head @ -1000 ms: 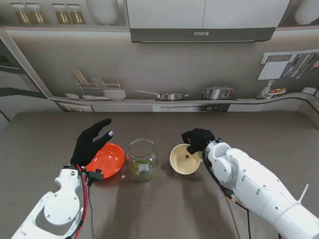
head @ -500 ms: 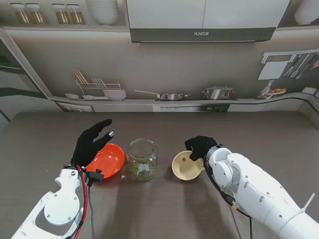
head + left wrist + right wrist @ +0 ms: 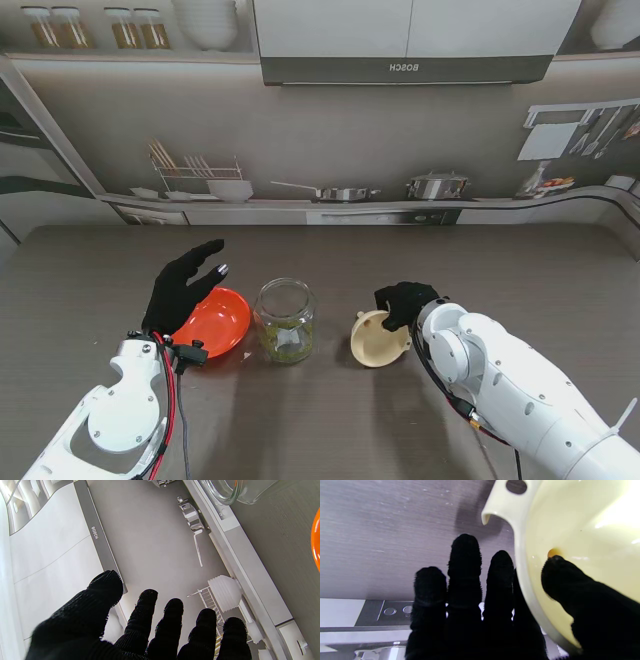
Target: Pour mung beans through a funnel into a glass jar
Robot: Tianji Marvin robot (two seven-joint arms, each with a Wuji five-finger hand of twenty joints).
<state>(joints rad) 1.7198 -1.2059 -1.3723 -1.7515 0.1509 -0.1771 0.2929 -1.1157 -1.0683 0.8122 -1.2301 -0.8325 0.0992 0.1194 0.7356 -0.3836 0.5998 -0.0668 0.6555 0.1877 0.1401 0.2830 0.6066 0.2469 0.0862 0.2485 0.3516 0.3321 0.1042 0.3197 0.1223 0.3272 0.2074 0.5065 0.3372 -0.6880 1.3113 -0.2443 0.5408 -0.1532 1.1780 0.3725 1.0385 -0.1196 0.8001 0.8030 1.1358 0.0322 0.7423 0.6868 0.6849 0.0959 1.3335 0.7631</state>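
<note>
Funnel work comes first, so look at the big things and then the small ones. You have a wide grey surface (image 3: 500, 270) with three things in a row on it. The orange bowl (image 3: 215, 322) sits on the left, and it looks empty. The glass jar (image 3: 285, 320) stands upright just beside it, in the middle, with some green beans in the bottom. The cream funnel (image 3: 378, 340) is to the right of the jar, near it but not touching.

Your right robot hand (image 3: 403, 300) is clamped on the funnel rim. In the right wrist view the thumb (image 3: 572, 585) presses inside the cup, close to the little hole, and the other fingers (image 3: 465, 562) sit on the outside. The funnel is tipped, not flat.

Your left robot hand (image 3: 183, 285) hovers over the far edge of the bowl with its fingers spread apart. It holds nothing.

To do this step well, keep the pinch firm so the funnel does not slip. Leave it on the surface when you go sideways. It stays to the right of the jar, as the beans are already in the jar. I think a bump could knock the jar, so draw the hand away slowly.
</note>
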